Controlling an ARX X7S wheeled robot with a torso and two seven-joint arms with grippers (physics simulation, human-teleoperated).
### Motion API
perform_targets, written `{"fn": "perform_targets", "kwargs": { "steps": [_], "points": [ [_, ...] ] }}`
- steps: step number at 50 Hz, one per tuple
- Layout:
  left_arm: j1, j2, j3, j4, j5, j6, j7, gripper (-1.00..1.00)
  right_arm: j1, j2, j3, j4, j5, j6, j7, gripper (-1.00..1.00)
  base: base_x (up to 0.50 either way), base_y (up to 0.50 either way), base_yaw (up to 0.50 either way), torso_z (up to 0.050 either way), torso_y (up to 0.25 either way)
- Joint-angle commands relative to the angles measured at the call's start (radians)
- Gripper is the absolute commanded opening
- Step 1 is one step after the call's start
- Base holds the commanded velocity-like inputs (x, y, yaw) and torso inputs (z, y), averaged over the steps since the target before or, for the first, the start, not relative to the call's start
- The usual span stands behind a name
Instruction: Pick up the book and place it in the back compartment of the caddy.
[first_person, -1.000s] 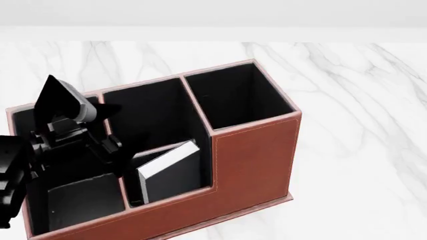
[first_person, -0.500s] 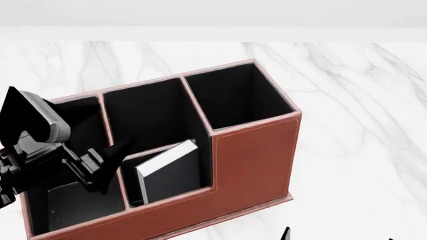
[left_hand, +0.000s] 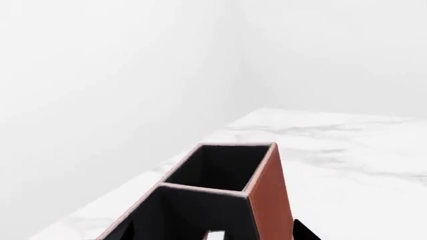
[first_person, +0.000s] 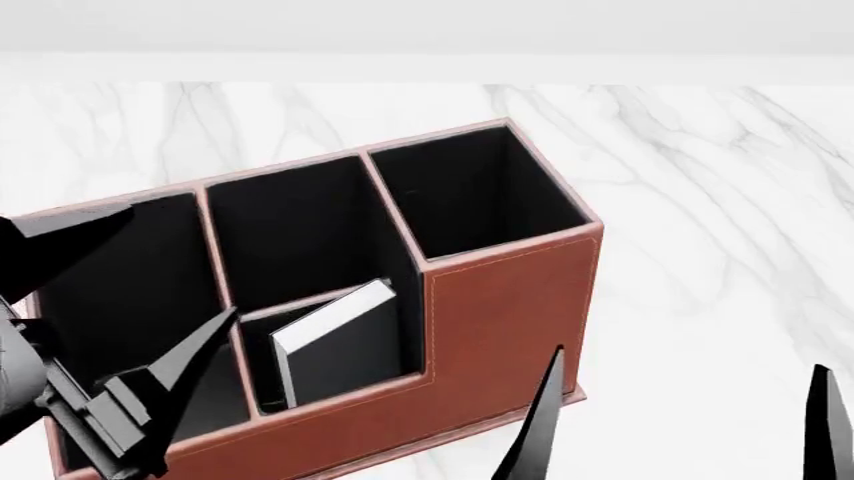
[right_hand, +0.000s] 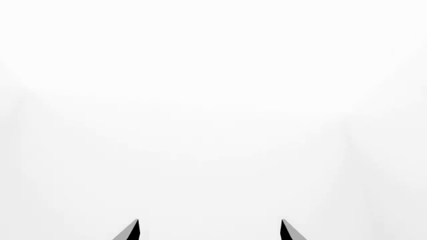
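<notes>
Already the book (first_person: 340, 342) is leaned inside the caddy (first_person: 507, 310), in its front middle compartment; both grippers, left (first_person: 127, 300) and right (first_person: 681, 420), are spread empty.

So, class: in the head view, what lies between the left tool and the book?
In the head view, only the thin divider of the caddy separates the left tool from the book, which leans in the front middle compartment.
</notes>
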Motion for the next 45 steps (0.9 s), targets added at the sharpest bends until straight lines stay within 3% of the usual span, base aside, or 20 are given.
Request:
{"fn": "perform_targets", "kwargs": {
  "steps": [1,24,29,35,45],
  "points": [
    [-0.021,-0.011,-0.007,0.213,-0.014,-0.152,-0.021,1.00,0.069,-0.007,0.005,-0.126,-0.026,0.146,-0.033,1.00,0.00,0.00,0.00,0.000,0.000],
    [-0.296,-0.015,0.002,0.344,-0.110,-0.434,-0.051,1.00,0.231,-0.031,0.075,-0.279,-0.012,0.377,-0.108,1.00,0.00,0.00,0.00,0.000,0.000],
    [-0.364,-0.030,-0.010,0.344,-0.197,-0.483,-0.110,1.00,0.281,-0.114,0.135,-0.285,-0.012,0.418,-0.206,1.00,0.00,0.00,0.00,0.000,0.000],
    [-0.428,-0.038,0.005,0.325,-0.232,-0.504,-0.140,1.00,0.369,-0.344,0.241,-0.286,-0.097,0.459,-0.469,1.00,0.00,0.00,0.00,0.000,0.000],
    [-0.487,-0.059,0.005,0.328,-0.307,-0.511,-0.209,1.00,0.429,-0.352,0.251,-0.286,-0.090,0.463,-0.475,1.00,0.00,0.00,0.00,0.000,0.000]
  ]
}}
